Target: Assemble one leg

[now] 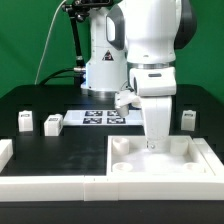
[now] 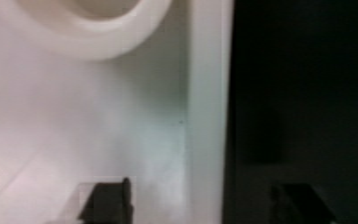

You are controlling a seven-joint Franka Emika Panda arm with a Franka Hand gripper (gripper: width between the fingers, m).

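Observation:
My gripper [image 1: 154, 143] hangs low over the large white tabletop piece [image 1: 195, 152], near its far edge. In the wrist view the gripper [image 2: 202, 205] is open. One dark fingertip [image 2: 105, 200] is over the white tabletop [image 2: 87, 120]. The other is over the black table [image 2: 309, 90], so the jaws straddle the tabletop's edge with nothing held. A round corner socket [image 2: 96, 25] shows ahead. Three small white legs stand apart on the table: two at the exterior view's left [image 1: 25, 121] [image 1: 52, 123] and one at its right [image 1: 187, 118].
The marker board [image 1: 100, 120] lies behind the tabletop, by the robot's base. A long white rail [image 1: 60, 187] runs along the front edge, and another white rail piece [image 1: 5, 150] sits at the exterior view's left.

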